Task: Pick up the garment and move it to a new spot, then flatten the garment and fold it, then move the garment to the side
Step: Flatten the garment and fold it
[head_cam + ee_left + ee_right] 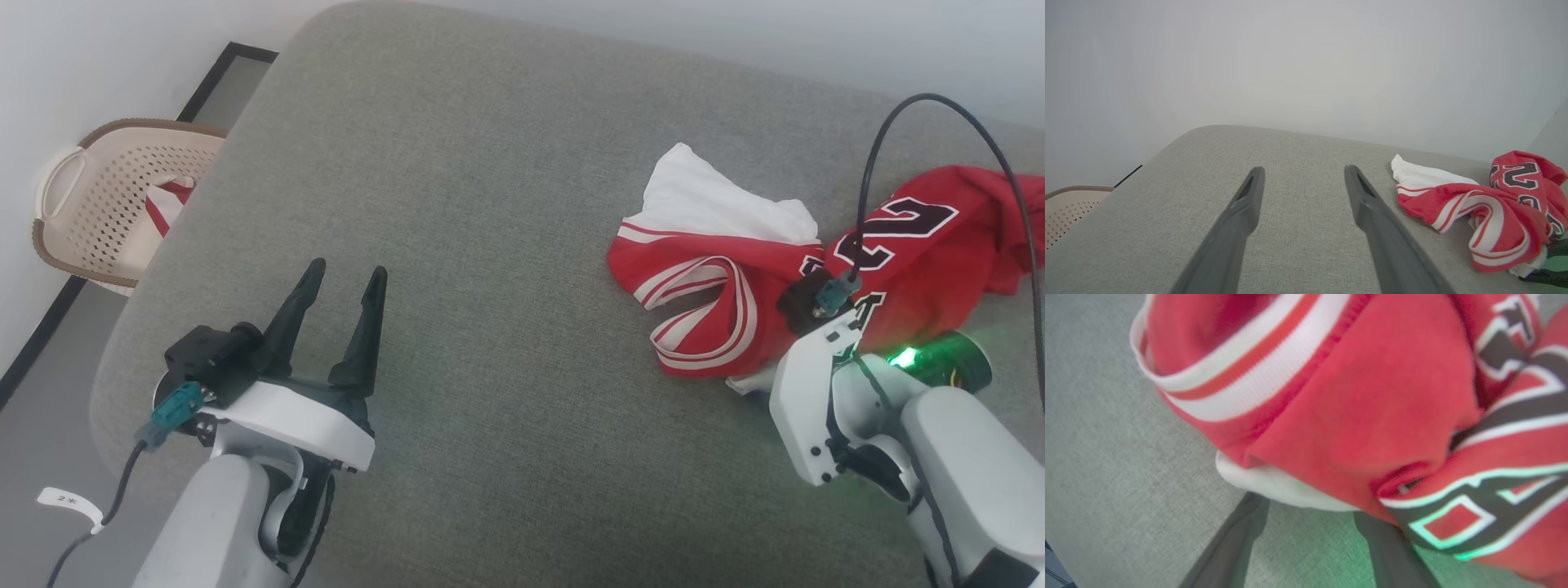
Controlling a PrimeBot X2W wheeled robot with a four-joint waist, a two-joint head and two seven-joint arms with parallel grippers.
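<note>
Along the right edge of the grey cushion (490, 245), the garment (922, 278) lies crumpled, with open fabric running left to the rounded far-left corner! Off that corner sits a basket (106, 196). Left end effector (347, 273) spread wide near the front-left edge; right end effector (1310, 522) fingers apart, tips tucked beneath the garment's edge.

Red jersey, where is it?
In the head view the red jersey lies crumpled on the grey cushion's right side, with the right gripper at its edge.

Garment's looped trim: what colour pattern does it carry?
Red-and-white stripes on the trim, edging the red garment; the head view shows it best.
</note>
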